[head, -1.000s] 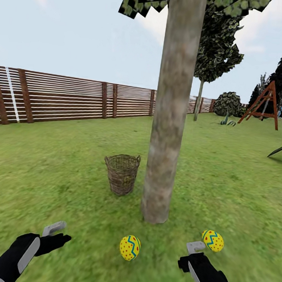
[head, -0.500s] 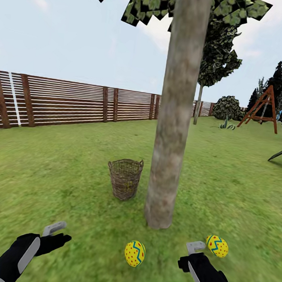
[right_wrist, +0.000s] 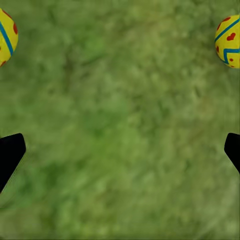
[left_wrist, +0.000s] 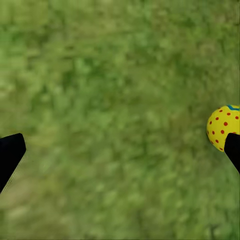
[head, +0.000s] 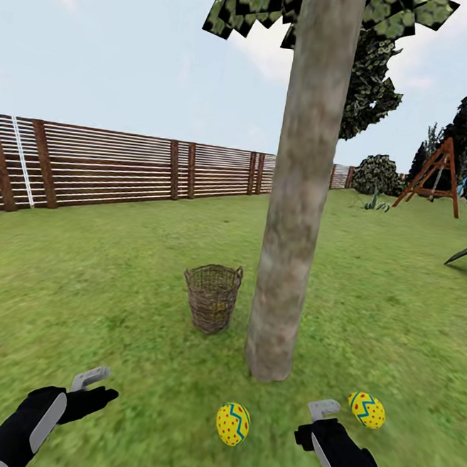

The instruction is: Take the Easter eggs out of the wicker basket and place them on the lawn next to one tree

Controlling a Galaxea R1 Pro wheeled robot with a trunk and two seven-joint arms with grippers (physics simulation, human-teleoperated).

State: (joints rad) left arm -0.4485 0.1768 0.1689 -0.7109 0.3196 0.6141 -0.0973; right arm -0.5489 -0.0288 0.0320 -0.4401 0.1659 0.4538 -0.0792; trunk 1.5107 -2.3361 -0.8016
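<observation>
Yellow eggs: I see two on lawn (head: pixel 79 283), near side of tree (head: pixel 298 197); one (head: pixel 233 424) centre, other (head: pixel 367 410) just right of my R pincer (head: pixel 323 413). Wicker basket (head: pixel 212 297) upright, left of trunk & farther. L pincer (head: pixel 94 384) & R both wide open, empty, low over grass.

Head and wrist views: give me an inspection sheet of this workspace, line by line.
Surface: lawn, flat green grass.
Job's things: two eggs on the grass near the tree trunk's base, dotted egg and zigzag egg; wicker basket upright beside the trunk, third egg's yellow showing through the weave.
Clutter: nothing seen.
Grippers: left gripper open, empty above grass; right gripper open, empty, beside the zigzag egg.
Cables: nothing seen.
Surroundings: slatted wooden fence, wooden swing frame, shrubs and dark cypresses far right.
</observation>
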